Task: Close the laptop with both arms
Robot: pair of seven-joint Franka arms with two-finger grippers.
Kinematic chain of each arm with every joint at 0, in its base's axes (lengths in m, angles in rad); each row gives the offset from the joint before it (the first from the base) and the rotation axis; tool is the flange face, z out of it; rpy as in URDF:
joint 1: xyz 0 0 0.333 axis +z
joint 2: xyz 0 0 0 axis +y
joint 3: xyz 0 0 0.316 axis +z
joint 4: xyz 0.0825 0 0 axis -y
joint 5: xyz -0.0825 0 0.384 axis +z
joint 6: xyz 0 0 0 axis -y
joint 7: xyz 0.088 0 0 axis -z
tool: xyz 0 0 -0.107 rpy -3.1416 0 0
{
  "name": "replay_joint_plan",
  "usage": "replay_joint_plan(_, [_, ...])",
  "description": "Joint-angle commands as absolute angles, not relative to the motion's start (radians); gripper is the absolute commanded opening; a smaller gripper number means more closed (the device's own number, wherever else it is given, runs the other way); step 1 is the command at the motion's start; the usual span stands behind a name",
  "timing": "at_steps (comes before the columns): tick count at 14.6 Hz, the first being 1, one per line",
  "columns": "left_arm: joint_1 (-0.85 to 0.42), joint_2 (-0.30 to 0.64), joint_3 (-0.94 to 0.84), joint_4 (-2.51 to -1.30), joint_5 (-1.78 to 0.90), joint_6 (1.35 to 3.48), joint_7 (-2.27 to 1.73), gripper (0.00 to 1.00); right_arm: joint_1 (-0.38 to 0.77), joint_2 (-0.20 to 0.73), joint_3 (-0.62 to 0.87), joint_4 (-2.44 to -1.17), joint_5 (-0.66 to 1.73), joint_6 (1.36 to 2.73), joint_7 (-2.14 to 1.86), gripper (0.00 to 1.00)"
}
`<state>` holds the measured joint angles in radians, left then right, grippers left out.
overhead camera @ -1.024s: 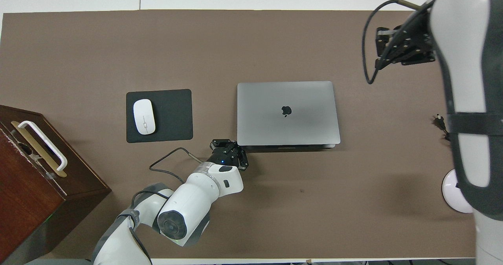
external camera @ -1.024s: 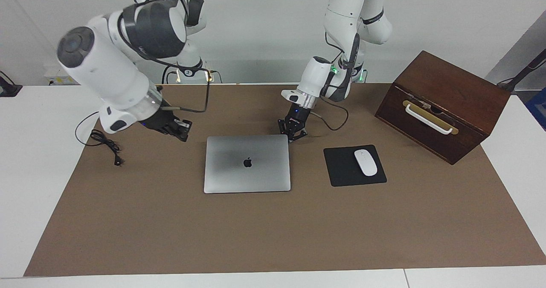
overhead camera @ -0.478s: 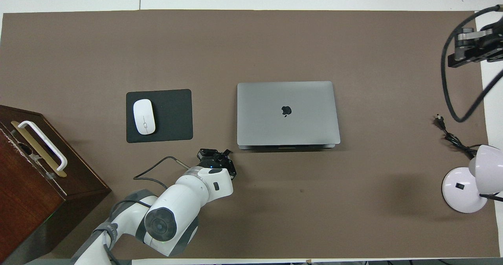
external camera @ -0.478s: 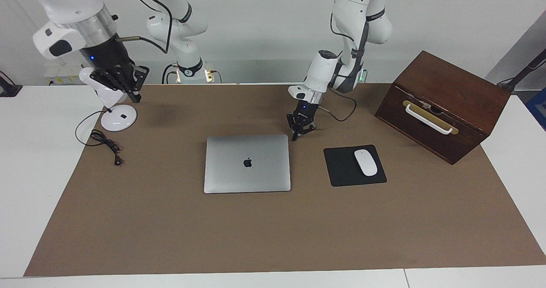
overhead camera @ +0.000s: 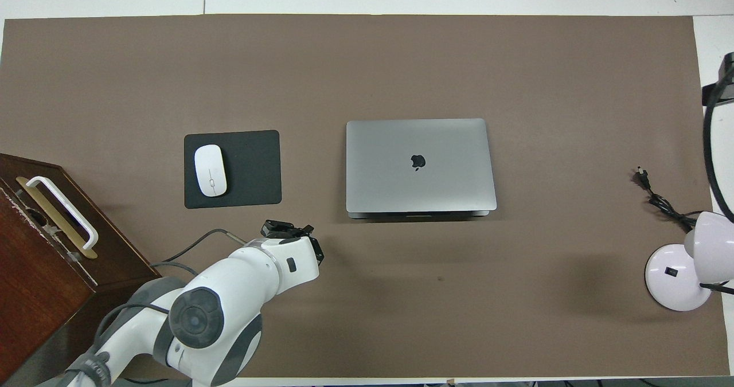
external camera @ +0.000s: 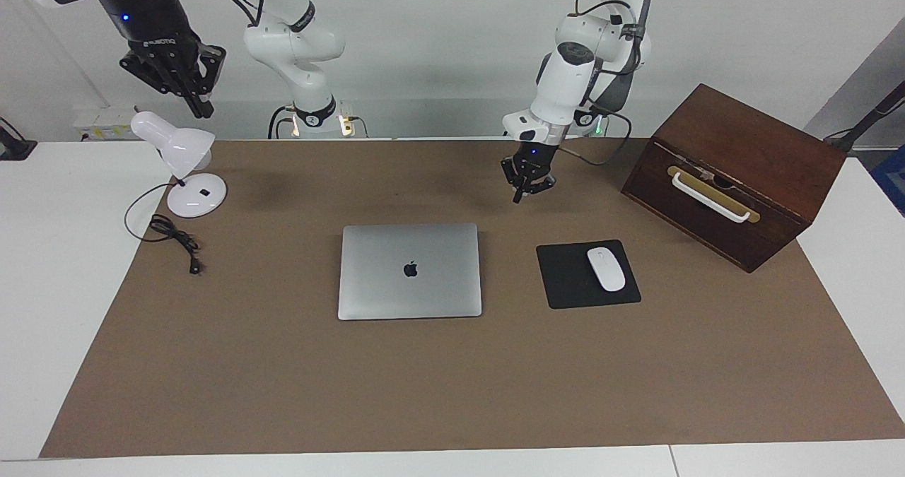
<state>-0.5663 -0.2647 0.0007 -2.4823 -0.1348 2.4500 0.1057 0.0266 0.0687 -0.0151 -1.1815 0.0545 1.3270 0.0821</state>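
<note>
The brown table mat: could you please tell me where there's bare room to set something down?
The brown mat is bare from the closed silver-grey laptop and black mouse pad to its edge farthest from the robots. It is clear of the white desk lamp and dark wooden box.

A robotics lab is showing here: two white arms (external camera: 565, 74) are standing bolted at a white table (external camera: 63, 265) covered by a brown mat (external camera: 452, 392), against a bare white wall, with staged office props lying about.
</note>
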Motion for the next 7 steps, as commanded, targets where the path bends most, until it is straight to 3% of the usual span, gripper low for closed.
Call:
replay_joint_plan(1, [-0.439,-0.272,-0.002,-2.291,-0.118,2.133,0.103,0.01,-0.012,-0.046,0.028,-1.420,0.035,1.428,0.057,0.47])
replay_joint_plan(2, [-0.404,-0.272,-0.002,-2.239,-0.118,2.059,0.098,0.16,-0.014,-0.060,0.028,-1.463,0.034,1.451,0.057,0.57])
replay_joint_plan(3, [-0.382,-0.273,-0.002,-2.208,-0.117,2.012,0.097,0.37,-0.027,-0.066,0.028,-1.498,0.032,1.477,0.055,0.76])
replay_joint_plan(4, [-0.339,-0.275,-0.002,-2.177,-0.117,1.976,0.094,0.62,-0.035,-0.064,0.028,-1.520,0.028,1.495,0.048,1.00])
replay_joint_plan(5, [-0.290,-0.275,-0.002,-2.151,-0.117,1.942,0.087,1.00,-0.043,-0.069,0.028,-1.552,0.012,1.521,0.031,1.00])
replay_joint_plan(7, [-0.215,-0.275,-0.002,-2.106,-0.117,1.907,0.086,1.00,-0.061,-0.110,0.028,-1.648,0.000,1.578,0.017,1.00])
